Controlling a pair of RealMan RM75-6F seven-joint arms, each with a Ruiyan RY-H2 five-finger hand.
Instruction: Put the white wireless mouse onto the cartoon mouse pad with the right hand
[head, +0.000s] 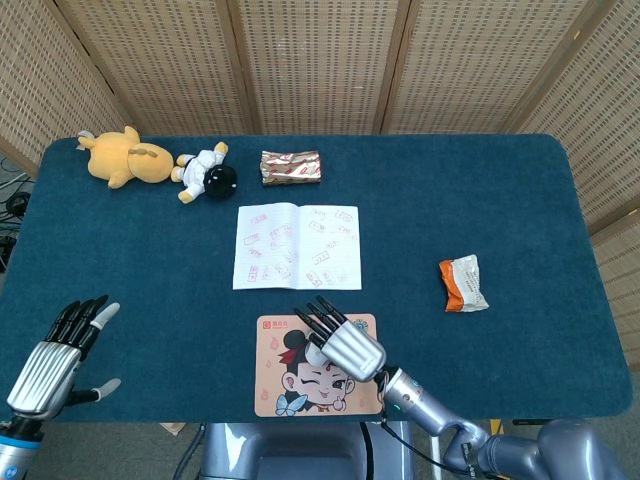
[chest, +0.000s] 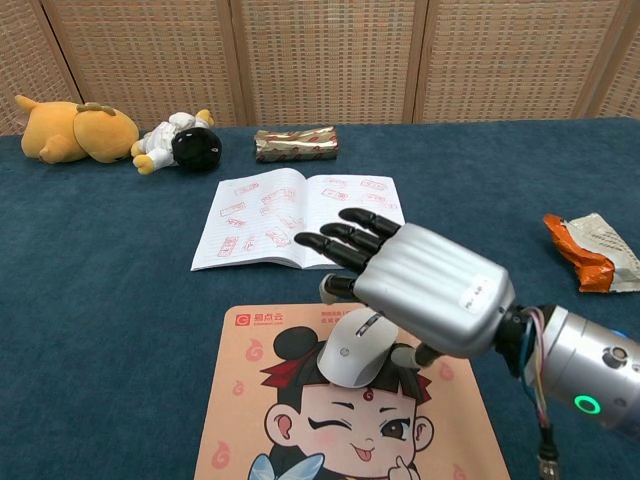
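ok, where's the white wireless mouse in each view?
Head view: mostly hidden under the right hand, at most a sliver showing, on the cartoon mouse pad.
Chest view: white wireless mouse low centre, on the pad's top.
Shared landmark: open notebook just beyond the pad.
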